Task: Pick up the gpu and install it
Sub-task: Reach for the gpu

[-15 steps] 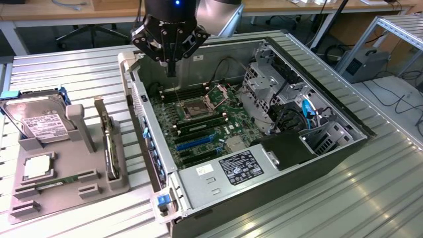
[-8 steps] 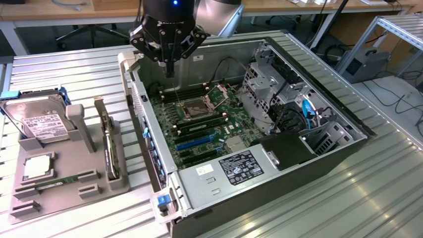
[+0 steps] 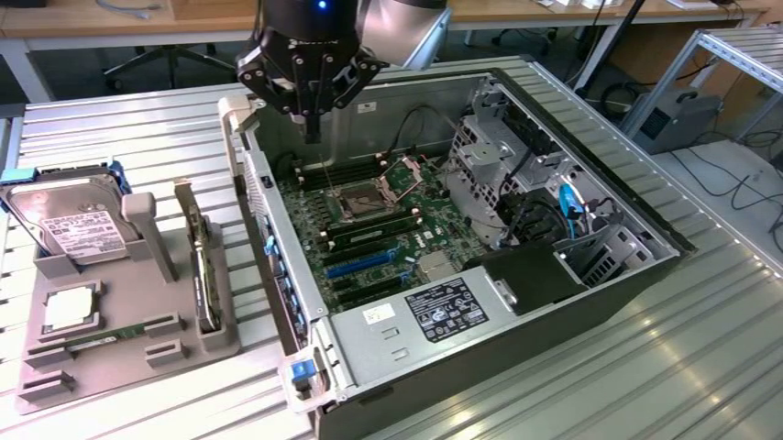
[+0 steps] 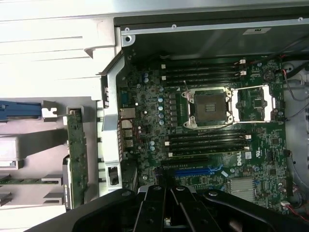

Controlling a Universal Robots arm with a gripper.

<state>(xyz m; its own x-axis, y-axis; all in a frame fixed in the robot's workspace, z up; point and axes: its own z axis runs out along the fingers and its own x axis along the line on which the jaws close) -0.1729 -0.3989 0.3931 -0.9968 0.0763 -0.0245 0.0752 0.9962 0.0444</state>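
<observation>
The gpu (image 3: 196, 266) stands on edge in a slot of the grey holder (image 3: 116, 362), at the exterior view's left of the open computer case (image 3: 404, 353). In the wrist view the gpu (image 4: 75, 159) appears as a narrow green board seen from its edge. My gripper (image 3: 312, 128) hangs above the back corner of the case, over the motherboard (image 3: 367, 225), apart from the gpu. Its fingers are shut together with nothing between them. The wrist view has the gripper (image 4: 166, 210) near the memory slots.
The holder also carries a silver hard drive (image 3: 73, 229), a processor chip (image 3: 68, 307) and a memory stick (image 3: 104, 337). Inside the case are the open processor socket (image 3: 361, 194), a drive cage (image 3: 490, 160) and cables. The case wall (image 3: 263, 229) stands between holder and motherboard.
</observation>
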